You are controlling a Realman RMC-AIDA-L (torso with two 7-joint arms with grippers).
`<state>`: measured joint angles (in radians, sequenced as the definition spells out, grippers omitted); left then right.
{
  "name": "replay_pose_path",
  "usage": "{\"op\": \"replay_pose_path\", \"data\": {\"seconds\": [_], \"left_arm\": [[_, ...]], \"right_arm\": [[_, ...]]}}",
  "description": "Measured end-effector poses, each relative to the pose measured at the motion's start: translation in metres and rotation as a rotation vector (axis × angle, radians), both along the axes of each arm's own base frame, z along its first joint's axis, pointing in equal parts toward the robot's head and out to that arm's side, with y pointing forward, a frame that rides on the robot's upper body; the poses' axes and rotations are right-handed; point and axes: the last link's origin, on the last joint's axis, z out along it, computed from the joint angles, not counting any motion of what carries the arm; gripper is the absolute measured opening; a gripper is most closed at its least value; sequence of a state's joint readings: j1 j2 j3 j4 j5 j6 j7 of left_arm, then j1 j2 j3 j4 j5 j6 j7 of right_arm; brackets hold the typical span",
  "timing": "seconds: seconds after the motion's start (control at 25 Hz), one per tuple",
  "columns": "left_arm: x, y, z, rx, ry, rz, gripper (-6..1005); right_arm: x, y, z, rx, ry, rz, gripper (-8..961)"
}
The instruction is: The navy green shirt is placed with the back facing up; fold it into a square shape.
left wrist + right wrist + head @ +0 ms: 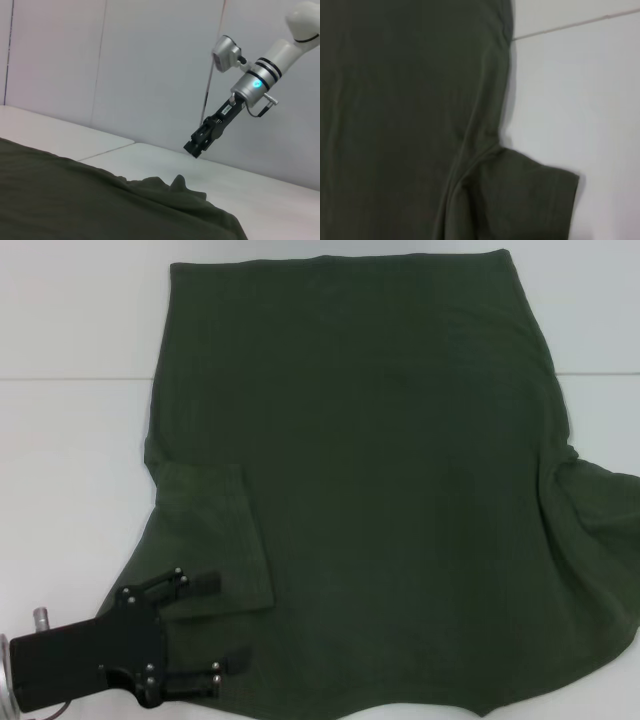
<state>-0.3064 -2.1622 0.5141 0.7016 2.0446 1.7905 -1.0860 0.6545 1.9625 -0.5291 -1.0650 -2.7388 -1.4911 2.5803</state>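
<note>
The navy green shirt (380,490) lies spread back-up on the white table (70,440), filling most of the head view. Its left sleeve (215,540) is folded inward onto the body. The right sleeve (535,200) sticks out sideways onto the table, with wrinkles at the armpit. My left gripper (208,628) is open at the shirt's near left corner, just over the cloth by the folded sleeve's lower edge, with nothing held. My right gripper (192,147) hangs in the air above the table by the shirt's right side; the head view does not show it.
A seam line (60,378) crosses the table top. Bare white table lies to the left of the shirt and beside the right sleeve (580,100). A pale wall (125,75) stands behind the table.
</note>
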Motion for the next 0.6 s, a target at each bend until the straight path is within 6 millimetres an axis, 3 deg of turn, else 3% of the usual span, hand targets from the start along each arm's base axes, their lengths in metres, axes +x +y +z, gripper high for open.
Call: {"op": "replay_pose_path", "data": {"seconds": [0.2,0.6], "left_arm": [[-0.001,-0.001,-0.001,-0.001,0.001,0.005,946],[-0.002,-0.001,-0.001,0.002,0.005,0.012,951]], "right_arm": [[0.006,0.01,-0.028,-0.045,0.007,-0.028,887],[0.014,0.019,-0.042,-0.05,-0.001,-0.048,848]]}}
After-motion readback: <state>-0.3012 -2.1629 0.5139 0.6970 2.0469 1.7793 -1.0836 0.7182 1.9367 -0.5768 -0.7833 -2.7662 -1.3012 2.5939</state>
